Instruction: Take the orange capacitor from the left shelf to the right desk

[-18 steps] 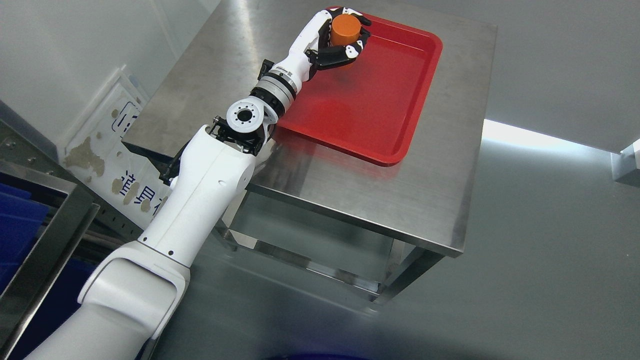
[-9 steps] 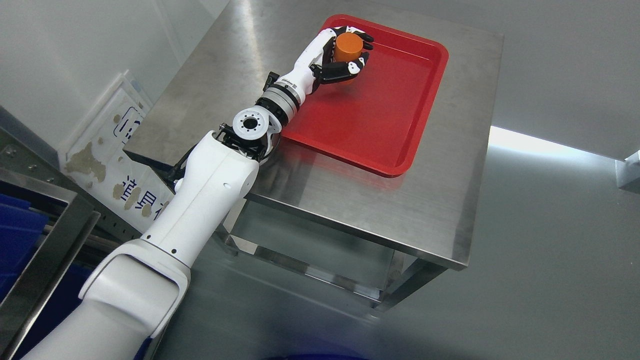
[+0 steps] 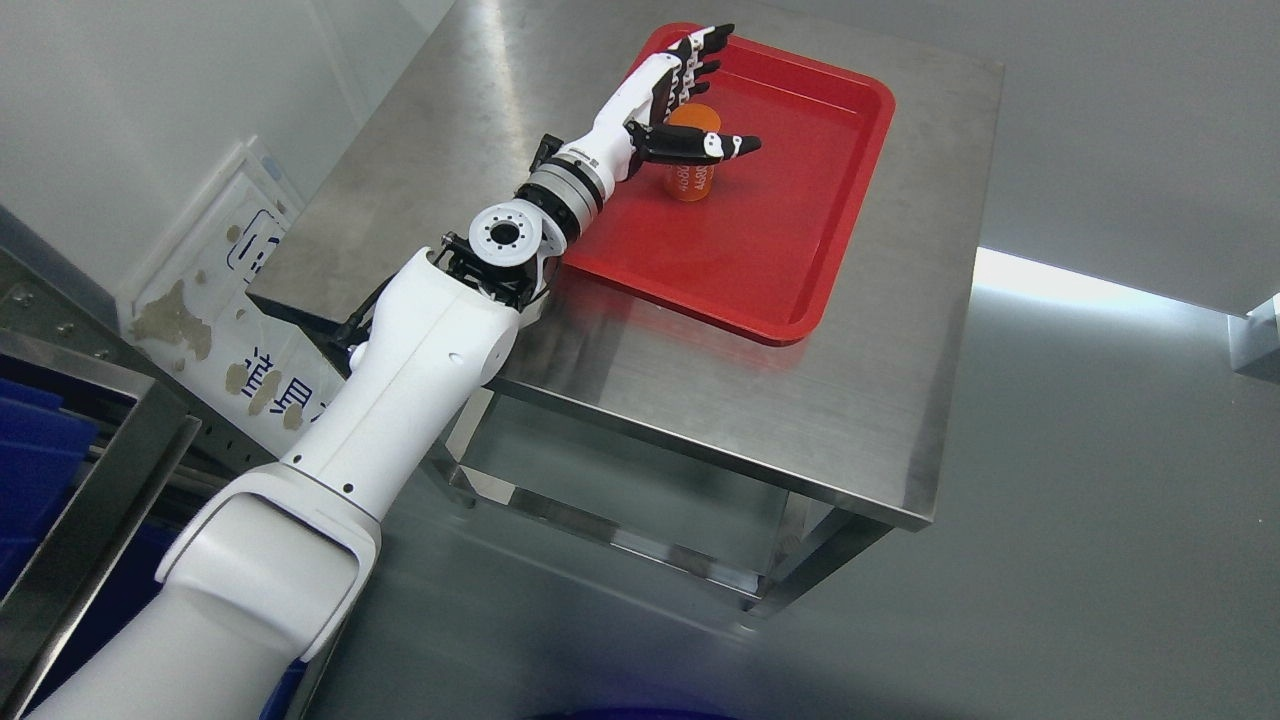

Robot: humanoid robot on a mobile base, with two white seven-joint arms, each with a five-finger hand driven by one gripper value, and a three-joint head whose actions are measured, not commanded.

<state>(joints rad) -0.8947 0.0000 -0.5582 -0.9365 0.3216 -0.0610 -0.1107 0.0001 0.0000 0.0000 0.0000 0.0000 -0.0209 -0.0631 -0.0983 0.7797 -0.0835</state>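
Note:
The orange capacitor, a short cylinder with print on its side, stands upright in the red tray on the steel desk. My left hand is beside it, open: the fingers stretch toward the tray's far rim and the thumb crosses in front of the capacitor, just below its top. The thumb hides part of the capacitor's side. The white left arm reaches in from the lower left. My right arm is out of sight.
A steel shelf frame with blue bins sits at the lower left. A worn white sign leans beside the desk. The grey floor stretches to the right of the desk.
The left hand has let go of the orange capacitor, which now stands on the tray. The fingers have spread open beside it. The camera has shifted slightly.

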